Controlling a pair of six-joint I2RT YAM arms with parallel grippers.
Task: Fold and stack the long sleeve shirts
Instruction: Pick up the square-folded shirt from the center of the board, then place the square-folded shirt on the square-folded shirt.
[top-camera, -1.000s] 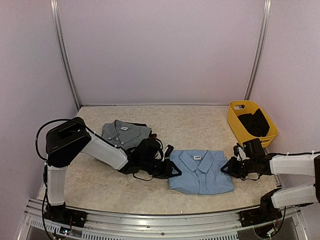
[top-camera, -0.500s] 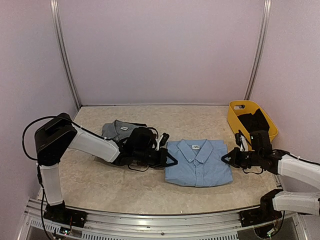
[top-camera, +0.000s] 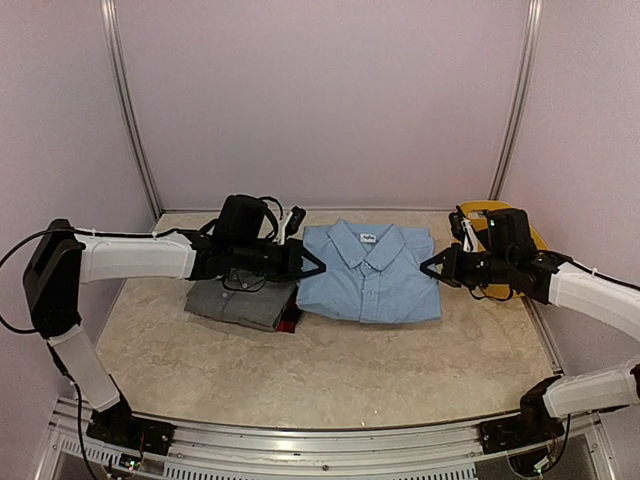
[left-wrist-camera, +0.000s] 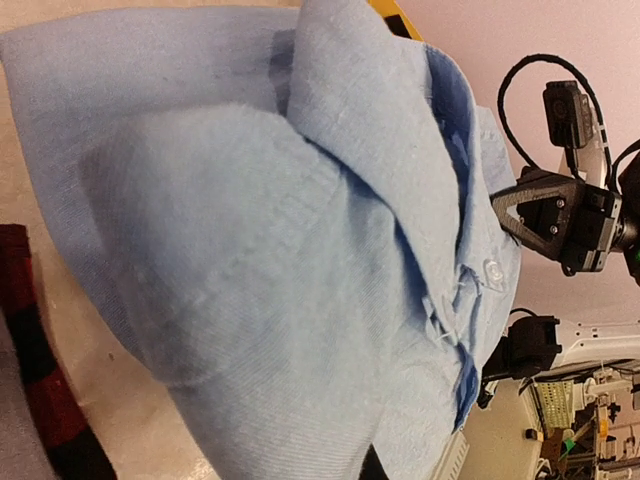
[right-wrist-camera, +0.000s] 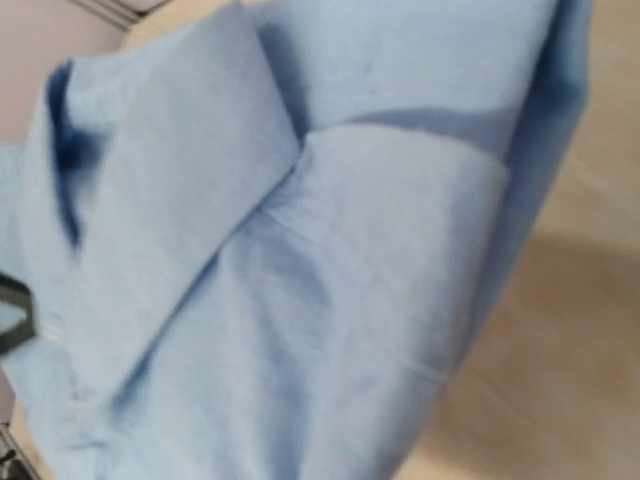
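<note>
Left gripper (top-camera: 316, 264) is clamped tight on the left edge of the light blue shirt (top-camera: 365, 275). Right gripper (top-camera: 430, 268) is pinched on its right edge. The shirt is folded, collar up, buttons showing, stretched between the two and looks raised off the table (top-camera: 330, 375). Grey shirt (top-camera: 238, 300) lies folded under the left arm, on top of the plaid shirt (top-camera: 290, 322), just left of the blue one. Yellow basket (top-camera: 478, 211) is mostly hidden behind the right arm, so its contents can't be told.
</note>
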